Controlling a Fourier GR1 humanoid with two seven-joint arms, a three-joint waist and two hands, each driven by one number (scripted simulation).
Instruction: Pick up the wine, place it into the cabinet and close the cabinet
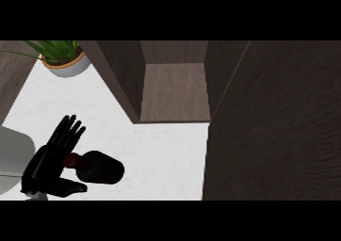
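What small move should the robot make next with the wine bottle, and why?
Probably move the open left hand further right, in around the wine bottle. The fingers are straight beside its red-capped neck, the bottle sits on the counter, and the cabinet already stands open.

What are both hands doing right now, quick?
Left hand: open, fingers straight, beside the wine bottle, not gripping it.
Right hand: not in view.

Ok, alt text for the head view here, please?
The robot's left hand, fingers straight, is beside the neck of a dark wine bottle on a white counter. Beyond it is an open wooden cabinet, its door swung out at right; a potted plant sits at top left.
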